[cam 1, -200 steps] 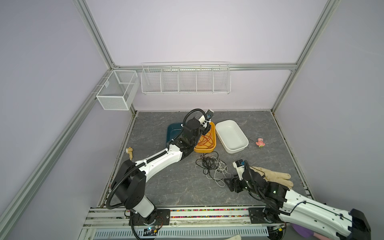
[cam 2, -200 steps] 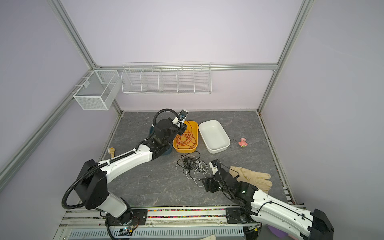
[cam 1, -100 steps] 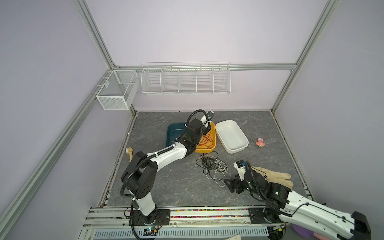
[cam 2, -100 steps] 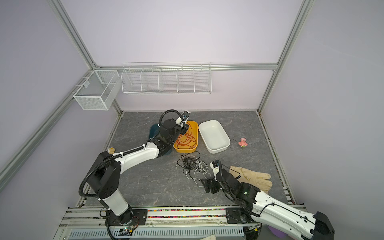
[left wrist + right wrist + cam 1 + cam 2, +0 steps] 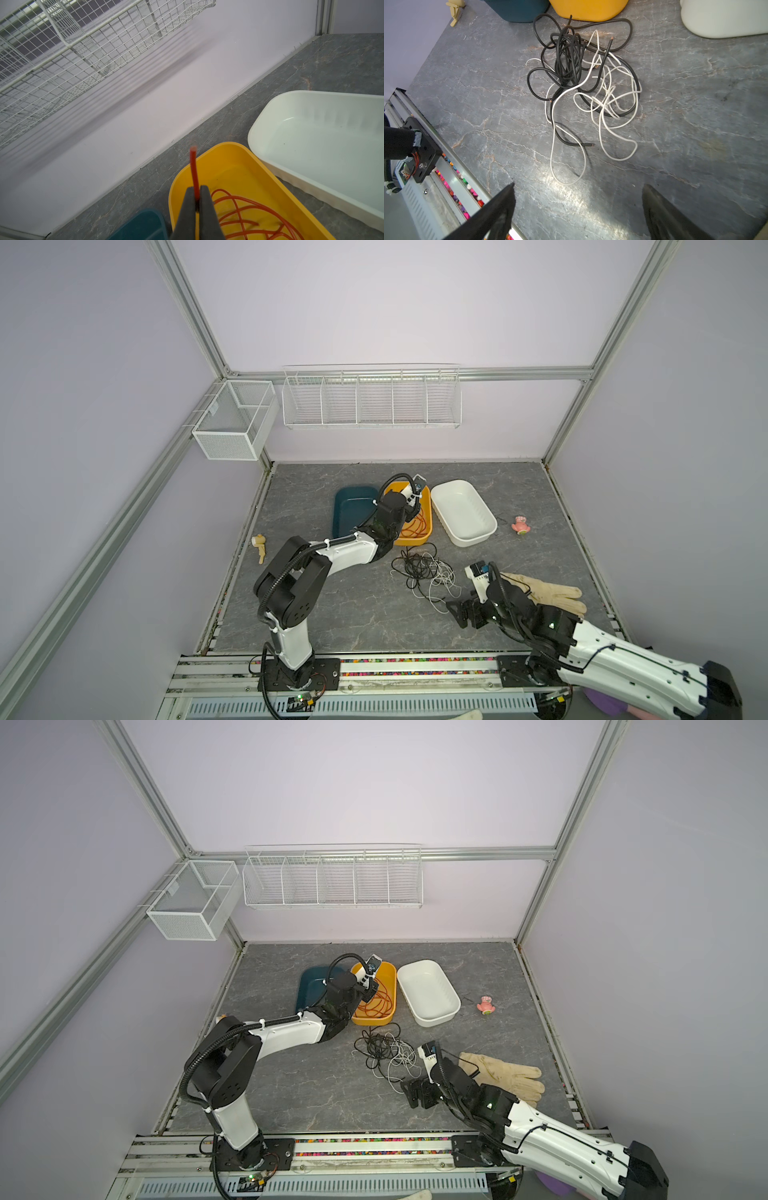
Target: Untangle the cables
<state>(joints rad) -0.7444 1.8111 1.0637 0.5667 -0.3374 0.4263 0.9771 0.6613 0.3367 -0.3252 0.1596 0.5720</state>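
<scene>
**Top views.**
- Left gripper (image 5: 413, 512): low over the yellow tray (image 5: 428, 536). We note that the arm's elbow has shifted toward the middle over the last second, while the tip has kept to the tray.
- Red-orange cable (image 5: 417, 526): coiled inside that tray, apart from the other two.
- Right gripper (image 5: 411, 1091): near the front rail, just beside the nearest white loop and touching nothing. Its jaws have spread wider than a second ago.
- Black cable (image 5: 409, 568) and white cable (image 5: 442, 578): one heap on the table (image 5: 332, 614), unmoved. The heap's long axis runs from the tray's front edge toward the right gripper, with black at the tray end and white at the gripper end.

**Left wrist view.**
- Left gripper (image 5: 196, 199): pads pressed together on the red-orange cable (image 5: 194, 166). A short free end sticks straight out past the fingertips, in line with them. The rest trails back into loops on the tray floor.

**Right wrist view.**
- Right gripper (image 5: 578, 193): fingers wide apart and empty, facing the heap.
- The white cable's longest loop points toward the gap between the fingers. A bare black end lies across it.

**Reading.** We judge one colour sorted, pending release. The widened right jaws suggest a pick from the remaining black-and-white knot.
</scene>
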